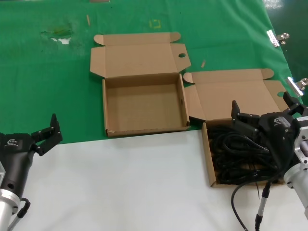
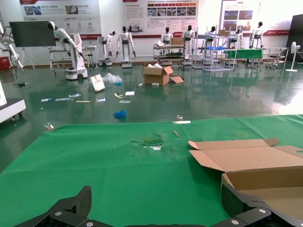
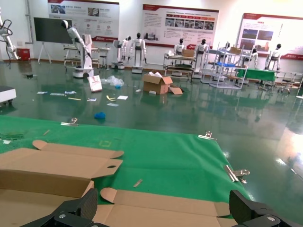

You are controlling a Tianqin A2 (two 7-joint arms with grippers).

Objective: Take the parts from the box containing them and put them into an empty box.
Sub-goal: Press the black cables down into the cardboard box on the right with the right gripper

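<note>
Right claw [image 1: 262,109], spread wide, hangs over glossy coiled cables [image 1: 236,156] in corrugated box [image 1: 208,159].

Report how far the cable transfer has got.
Done: nothing yet; the empty box with the lid hole holds no cables. In hand: the right hand is open and hovers over the parts, which all lie in the box containing them; it grips nothing. The left hand waits open over the white surface. Left: every bundle must be moved.

Glossy green floor [image 2: 199,101], wall posters [image 3: 182,19].
</note>
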